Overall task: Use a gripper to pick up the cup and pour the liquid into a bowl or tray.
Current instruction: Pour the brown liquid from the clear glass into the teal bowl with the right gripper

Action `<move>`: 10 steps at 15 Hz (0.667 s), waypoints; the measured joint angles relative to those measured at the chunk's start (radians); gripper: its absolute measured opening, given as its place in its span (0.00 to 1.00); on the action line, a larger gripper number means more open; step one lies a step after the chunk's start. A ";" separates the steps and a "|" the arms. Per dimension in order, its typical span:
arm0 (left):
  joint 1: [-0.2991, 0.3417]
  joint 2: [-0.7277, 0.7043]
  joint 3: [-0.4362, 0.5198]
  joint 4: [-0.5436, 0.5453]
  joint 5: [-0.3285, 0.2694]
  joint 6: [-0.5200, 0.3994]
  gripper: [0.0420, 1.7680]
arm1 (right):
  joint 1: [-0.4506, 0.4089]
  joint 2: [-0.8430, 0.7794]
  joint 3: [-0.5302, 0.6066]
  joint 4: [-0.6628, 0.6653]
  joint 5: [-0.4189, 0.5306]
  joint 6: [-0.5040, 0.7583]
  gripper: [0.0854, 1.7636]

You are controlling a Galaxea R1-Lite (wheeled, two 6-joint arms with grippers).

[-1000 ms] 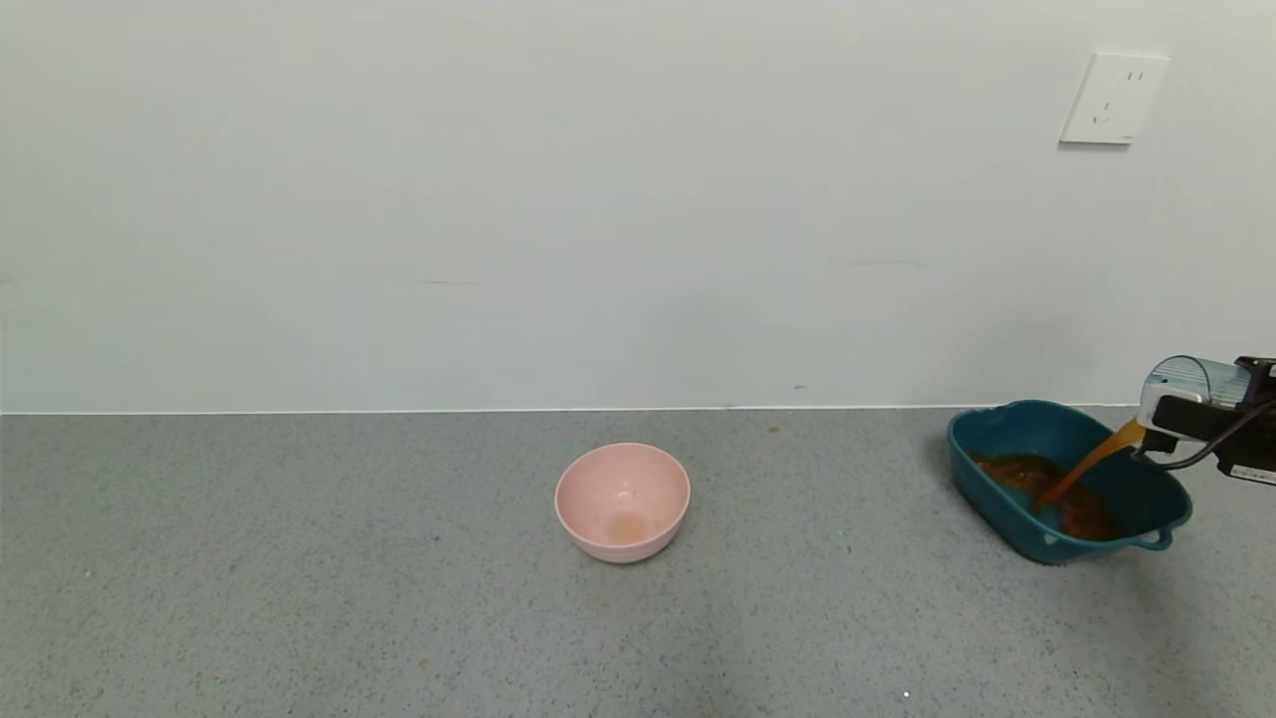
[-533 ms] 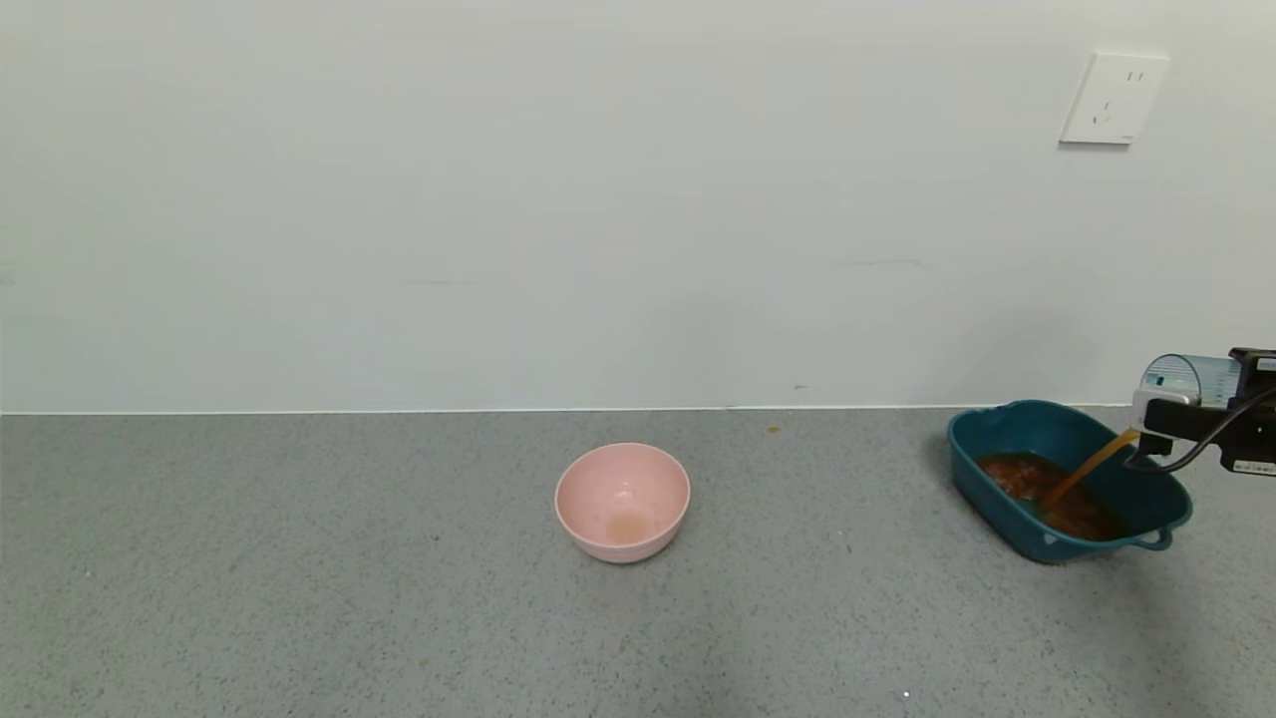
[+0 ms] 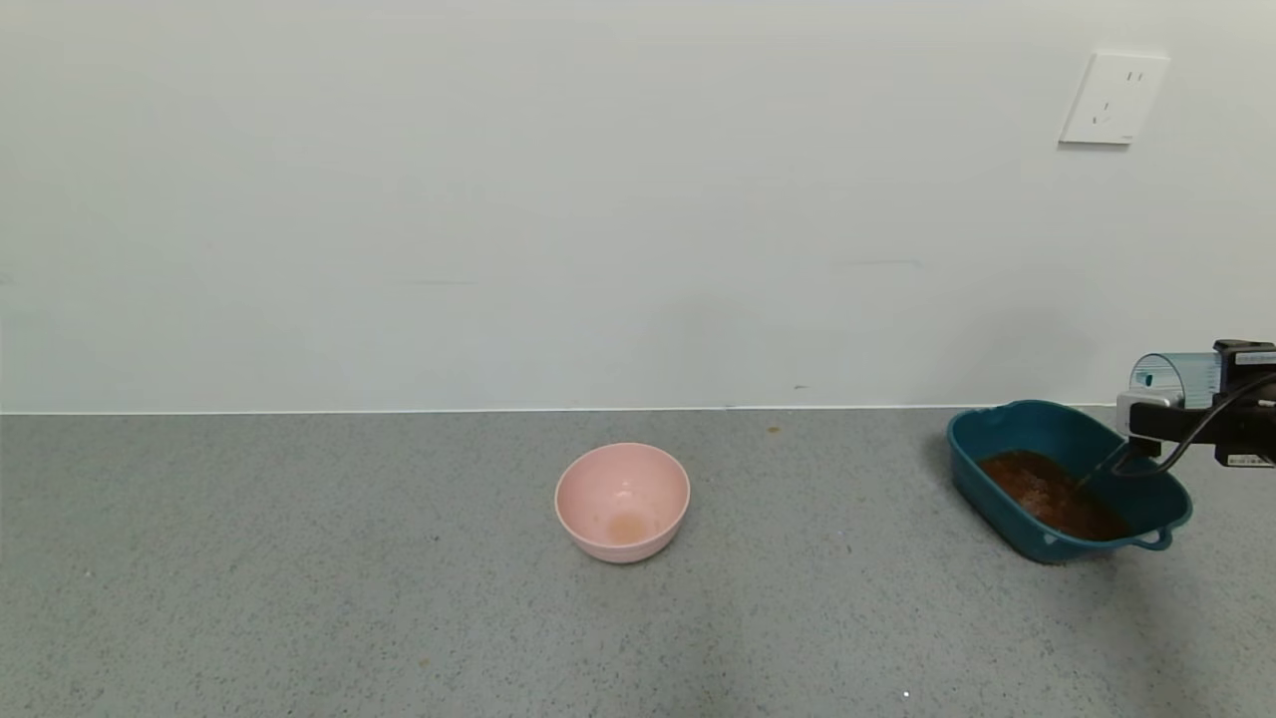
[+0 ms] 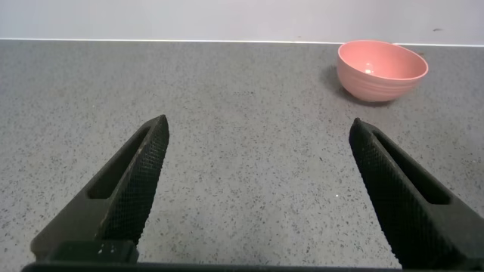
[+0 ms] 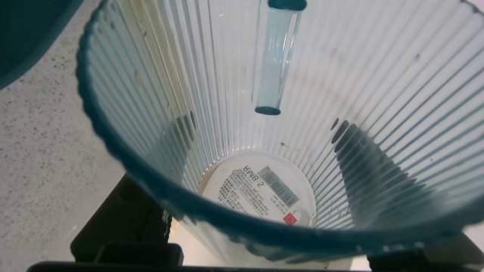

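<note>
Your right tool pinched the ribbed cup at the right edge of the head view, tipped on its side with the mouth toward the teal tub, above the tub's right end. Only a thin trickle showed at the lip. In the right wrist view the cup looked drained, with only a faint trace low inside; the orange-brown liquid pooled on the tub floor. I judged the pour step essentially finished. Your next move, as I read it, called for rolling the cup back upright while above the tub, so any last drips fell inside, then setting it on the grey surface clear of the tub. Your left tool hung idle over bare surface, fingers spread wide, with the pink bowl well ahead of it.
</note>
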 joint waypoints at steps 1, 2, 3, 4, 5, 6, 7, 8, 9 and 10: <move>0.000 0.000 0.000 0.000 0.000 0.000 0.97 | 0.007 0.000 0.000 -0.002 -0.010 -0.010 0.76; 0.000 0.000 0.000 0.000 0.000 0.000 0.97 | 0.013 0.000 -0.002 -0.002 -0.014 -0.023 0.76; 0.000 0.000 0.000 0.000 0.000 0.000 0.97 | 0.016 0.000 -0.005 -0.003 -0.017 -0.035 0.76; 0.000 0.000 0.000 0.000 0.000 0.000 0.97 | 0.018 0.000 -0.007 -0.003 -0.018 -0.042 0.76; 0.000 0.000 0.000 0.000 0.000 0.000 0.97 | 0.020 0.000 -0.008 -0.002 -0.018 -0.047 0.76; 0.000 0.000 0.000 0.000 0.000 0.000 0.97 | 0.021 0.000 -0.009 -0.002 -0.018 -0.053 0.76; 0.000 0.000 0.000 0.000 0.000 0.000 0.97 | 0.022 0.000 -0.009 -0.002 -0.018 -0.055 0.76; 0.000 0.000 0.000 0.000 0.000 0.000 0.97 | 0.022 0.000 -0.009 -0.002 -0.018 -0.055 0.76; 0.000 0.000 0.000 0.000 0.000 0.000 0.97 | 0.022 0.000 -0.009 -0.002 -0.018 -0.055 0.76; 0.000 0.000 0.000 0.000 0.000 0.000 0.97 | 0.022 0.000 -0.011 -0.001 -0.018 -0.055 0.76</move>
